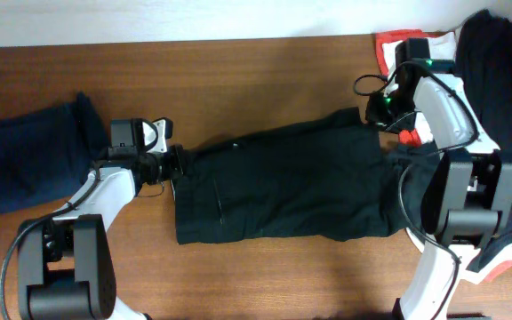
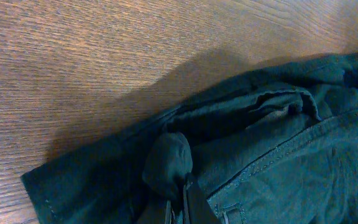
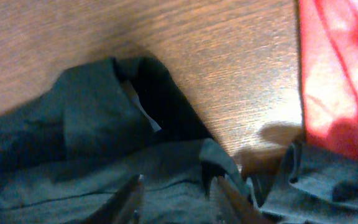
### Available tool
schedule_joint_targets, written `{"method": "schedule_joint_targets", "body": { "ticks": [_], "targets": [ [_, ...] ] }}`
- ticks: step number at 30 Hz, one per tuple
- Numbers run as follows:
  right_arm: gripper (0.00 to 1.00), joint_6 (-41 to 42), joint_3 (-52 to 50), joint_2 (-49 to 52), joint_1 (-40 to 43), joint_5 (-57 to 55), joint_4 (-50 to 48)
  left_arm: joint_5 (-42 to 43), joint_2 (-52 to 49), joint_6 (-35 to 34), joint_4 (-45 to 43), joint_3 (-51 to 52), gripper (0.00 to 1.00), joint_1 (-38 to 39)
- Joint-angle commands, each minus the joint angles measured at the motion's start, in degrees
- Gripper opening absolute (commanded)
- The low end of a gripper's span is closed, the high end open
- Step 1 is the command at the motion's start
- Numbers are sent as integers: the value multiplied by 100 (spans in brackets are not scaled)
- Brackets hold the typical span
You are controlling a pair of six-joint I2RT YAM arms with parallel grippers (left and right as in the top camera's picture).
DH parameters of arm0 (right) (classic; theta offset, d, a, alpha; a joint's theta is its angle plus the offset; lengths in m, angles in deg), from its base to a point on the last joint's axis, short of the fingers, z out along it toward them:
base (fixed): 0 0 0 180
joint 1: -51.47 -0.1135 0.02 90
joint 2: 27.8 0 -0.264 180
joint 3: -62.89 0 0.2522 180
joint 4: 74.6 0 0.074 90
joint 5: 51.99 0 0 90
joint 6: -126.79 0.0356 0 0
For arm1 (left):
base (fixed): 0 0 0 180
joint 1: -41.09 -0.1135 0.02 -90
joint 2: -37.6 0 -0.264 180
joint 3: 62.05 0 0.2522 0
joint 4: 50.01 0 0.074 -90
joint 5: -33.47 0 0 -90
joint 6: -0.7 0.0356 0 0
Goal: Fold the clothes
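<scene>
A dark green pair of trousers (image 1: 283,182) lies spread flat across the middle of the wooden table. My left gripper (image 1: 172,163) is at its left edge, shut on a bunched fold of the trousers (image 2: 169,165) near the waistband. My right gripper (image 1: 382,114) is at the garment's upper right corner, fingers (image 3: 179,196) mostly shut over the fabric (image 3: 92,124). A folded dark navy garment (image 1: 34,156) lies at the far left.
A pile of clothes sits at the right edge: a black garment (image 1: 505,62) and a red and white item (image 1: 389,44), which also shows in the right wrist view (image 3: 340,74). Bare wood runs along the table's back and front.
</scene>
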Motion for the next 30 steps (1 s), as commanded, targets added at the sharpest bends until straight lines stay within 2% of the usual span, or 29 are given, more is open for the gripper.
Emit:
{"method": "schedule_joint_targets", "body": {
  "ticks": [1,2,3,5,7,8,9,10,12,13,17,20,21,22,24,27,28,29,30],
  "targets": [
    [11,-24,-57,101,7,20,-15,83,166,28,70,7,2,-17],
    [20,-26,-57,103,7,13,-61,83,170,31,92,7,2,-17],
    [39,-24,-57,125,4,-107,-87,83,175,28,85,7,2,-17],
    [50,-26,-57,129,7,-203,-120,81,175,31,85,7,2,-17],
    [50,-26,-57,168,-2,-197,-122,83,175,28,87,7,2,-17],
    [49,-31,-57,238,-35,-114,-79,83,175,28,85,7,2,-17],
    [43,-28,-57,330,-109,-70,-52,81,175,31,87,7,2,-17],
    [4,-28,-57,396,-195,-92,-37,83,175,28,90,7,2,-17],
    [4,-24,107,251,-186,-136,142,83,234,28,354,7,1,-17],
    [4,-26,348,72,-131,-138,409,83,382,28,754,7,0,-26],
    [4,-238,1716,-577,-236,-111,1377,-162,920,-35,2988,7,0,-55],
    [4,-498,1733,-417,-822,-133,1331,-188,918,-146,4251,7,0,-57],
    [4,-498,1733,-295,-949,-136,1274,-625,918,-168,4704,7,0,-55],
    [4,-498,1733,-199,-979,-133,1255,-1113,918,-243,4798,7,1,-55],
    [4,-496,1733,219,-1014,-136,1244,-2094,918,-868,4358,7,0,-55],
    [4,-496,1733,560,-1003,-181,1121,-2363,918,-883,2970,13,1,-55],
    [7,-490,1733,573,-1003,-264,1056,-2430,911,-885,2614,13,14,-55],
    [11,-472,1733,573,-997,-289,988,-2433,911,-879,2153,13,15,-55],
    [16,-468,1733,573,-975,-286,973,-2409,911,-881,1709,13,19,-55]
  ]
}}
